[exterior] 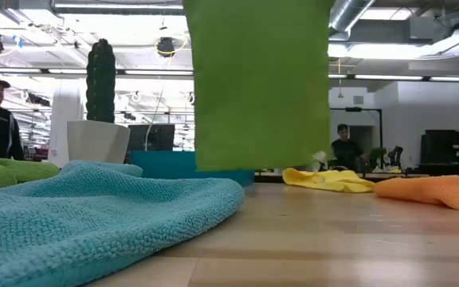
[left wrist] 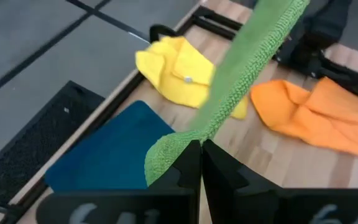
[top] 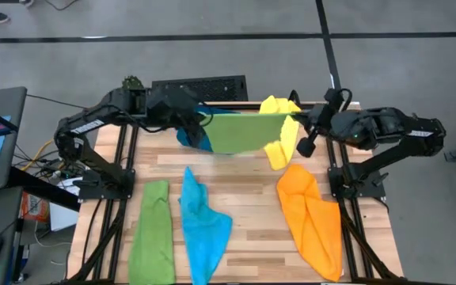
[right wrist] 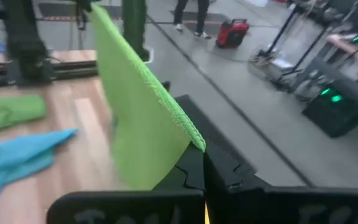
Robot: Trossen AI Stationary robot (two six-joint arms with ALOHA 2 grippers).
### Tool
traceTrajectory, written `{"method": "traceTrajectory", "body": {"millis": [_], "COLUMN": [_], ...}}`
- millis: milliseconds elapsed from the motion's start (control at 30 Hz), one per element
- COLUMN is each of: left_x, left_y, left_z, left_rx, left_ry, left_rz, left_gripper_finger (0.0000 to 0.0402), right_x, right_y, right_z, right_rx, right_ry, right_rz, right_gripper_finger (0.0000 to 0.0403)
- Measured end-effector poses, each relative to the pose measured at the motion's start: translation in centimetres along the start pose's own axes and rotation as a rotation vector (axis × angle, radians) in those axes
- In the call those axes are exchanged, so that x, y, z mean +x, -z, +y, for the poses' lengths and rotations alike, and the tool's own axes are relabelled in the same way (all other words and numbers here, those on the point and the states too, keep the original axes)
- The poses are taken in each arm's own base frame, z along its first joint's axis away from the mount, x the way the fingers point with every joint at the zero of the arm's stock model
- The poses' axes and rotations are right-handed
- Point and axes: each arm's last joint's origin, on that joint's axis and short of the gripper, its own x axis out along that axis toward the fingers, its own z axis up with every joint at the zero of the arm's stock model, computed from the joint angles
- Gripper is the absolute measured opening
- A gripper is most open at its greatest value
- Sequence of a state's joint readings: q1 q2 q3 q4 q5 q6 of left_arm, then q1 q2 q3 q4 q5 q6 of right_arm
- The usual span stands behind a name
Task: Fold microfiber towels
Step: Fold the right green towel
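The left pincer (top: pixel 199 119) is pressed together on one top corner of a green towel (top: pixel 244 132), and the right pincer (top: pixel 298 120) pinches the opposite corner. The cloth hangs stretched between them, clear of the wooden surface (top: pixel 244 178). A teal tray (left wrist: pixel 107 152) lies just below the left pincer; a yellow towel (top: pixel 282 134) lies beside the right pincer, and an orange towel (top: pixel 311 218) lies nearer the front. A second green towel (top: pixel 153 233) and a sky-blue towel (top: pixel 203 226) lie flat, well apart from both pincers.

Bare table (top: pixel 248 186) beneath hanging green towel (top: pixel 242 131)
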State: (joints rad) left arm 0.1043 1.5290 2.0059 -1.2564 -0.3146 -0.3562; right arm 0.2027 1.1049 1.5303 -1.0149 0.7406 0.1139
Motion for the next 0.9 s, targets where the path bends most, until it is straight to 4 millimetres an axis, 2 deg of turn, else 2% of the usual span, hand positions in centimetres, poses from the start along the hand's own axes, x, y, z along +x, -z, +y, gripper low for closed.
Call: {"method": "traceTrajectory", "body": {"millis": [200, 400, 667, 900], "left_x": [-0.2, 0.8, 2.8, 6.1], "left_y": [1.7, 4.1, 8.4, 12.1], "left_z": [-2.8, -7.3, -13.6, -17.8], "left_rx": [0.054, 0.131, 0.261, 0.412], "left_ry": [0.028, 0.044, 0.046, -0.001], "left_rz": [0.086, 0.191, 0.345, 0.463], "left_gripper_finger": [0.0000, 0.0000, 0.0000, 0.0000], "right_x": [-0.2, -0.6, -1.4, -1.2], "right_y": [1.7, 3.9, 6.9, 8.9], "right_z": [2.9, 7.5, 14.2, 18.5], "right_rx": [0.025, 0.052, 0.080, 0.074], "right_ry": [-0.080, -0.172, -0.246, -0.261], "right_rz": [0.101, 0.225, 0.339, 0.442], "right_gripper_finger": [0.0011, 0.0011, 0.0012, 0.0015]}}
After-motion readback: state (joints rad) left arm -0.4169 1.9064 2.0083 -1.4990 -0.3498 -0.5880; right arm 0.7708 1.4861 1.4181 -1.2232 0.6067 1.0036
